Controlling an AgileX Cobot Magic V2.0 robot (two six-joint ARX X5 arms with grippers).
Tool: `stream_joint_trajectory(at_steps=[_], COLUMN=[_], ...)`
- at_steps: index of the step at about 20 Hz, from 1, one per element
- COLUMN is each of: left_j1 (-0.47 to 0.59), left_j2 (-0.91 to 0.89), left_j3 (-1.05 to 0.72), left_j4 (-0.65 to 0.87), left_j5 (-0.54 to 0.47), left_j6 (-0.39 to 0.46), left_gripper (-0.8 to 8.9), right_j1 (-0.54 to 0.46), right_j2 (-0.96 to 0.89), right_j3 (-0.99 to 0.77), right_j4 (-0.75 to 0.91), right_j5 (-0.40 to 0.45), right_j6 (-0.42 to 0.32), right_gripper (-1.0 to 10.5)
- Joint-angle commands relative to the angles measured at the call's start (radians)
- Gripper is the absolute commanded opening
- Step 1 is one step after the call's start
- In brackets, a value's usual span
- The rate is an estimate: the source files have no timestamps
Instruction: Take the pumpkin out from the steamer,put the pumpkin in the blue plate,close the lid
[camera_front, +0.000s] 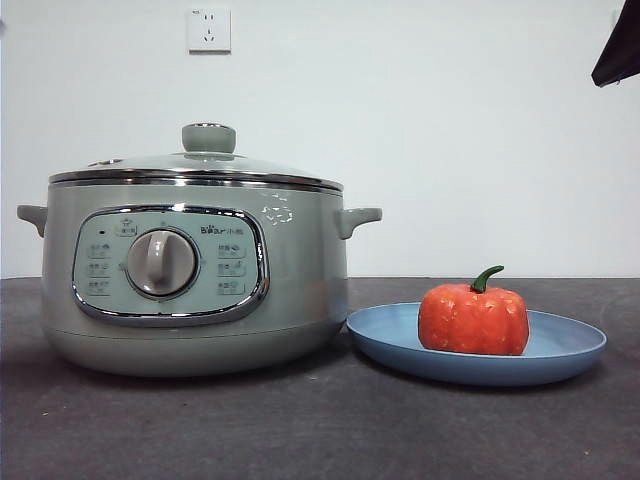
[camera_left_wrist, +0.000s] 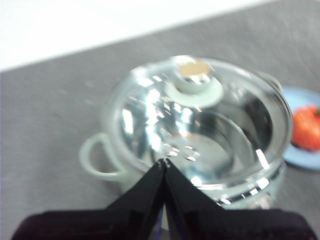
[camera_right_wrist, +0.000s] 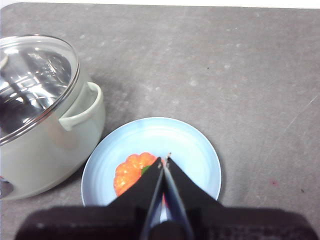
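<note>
only the front view shows the steamer (camera_front: 195, 275) dial, with the lid (camera_front: 200, 160) seated and the pumpkin (camera_front: 473, 318) on the blue plate (camera_front: 560, 350) just beside it. the left gripper (camera_left_wrist: 164, 162) is out of the front view, the right gripper (camera_right_wrist: 165, 159) high up to the right of the pumpkin, both with jaws pressed together, holding nothing.

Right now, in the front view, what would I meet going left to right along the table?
Pale sage-green electric steamer with its chrome-rimmed glass lid on → wide light-blue plate → small orange-red pumpkin sitting in that plate, toward its middle.
</note>
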Motion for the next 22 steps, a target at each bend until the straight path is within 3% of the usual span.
stream_joint_trajectory(at_steps=[1, 6, 12, 18, 22], left_j1=[0.091, 0.303, 0.361, 0.376, 0.389], left_j2=[-0.139, -0.372, -0.466, -0.48, -0.48], left_j3=[-0.055, -0.323, -0.609, -0.661, -0.661], left_j4=[0.045, 0.224, 0.401, 0.342, 0.322], left_j5=[-0.003, 0.002, 0.002, 0.008, 0.078], left_j6=[-0.01, -0.014, -0.04, -0.062, -0.089], left_gripper=[-0.04, -0.04, -0.04, -0.04, -0.04], right_j1=[0.001, 0.001, 0.001, 0.001, 0.001], right_j2=[-0.002, -0.002, -0.002, -0.002, -0.002], right_j3=[-0.01, -0.01, -0.01, -0.01, -0.01], right_j4=[0.005, 0.005, 0.005, 0.005, 0.004], right_j5=[0.003, 0.003, 0.003, 0.003, 0.003], right_j6=[0.013, 0.013, 0.013, 0.013, 0.013], right_gripper=[0.0, 0.0, 0.0, 0.0, 0.0])
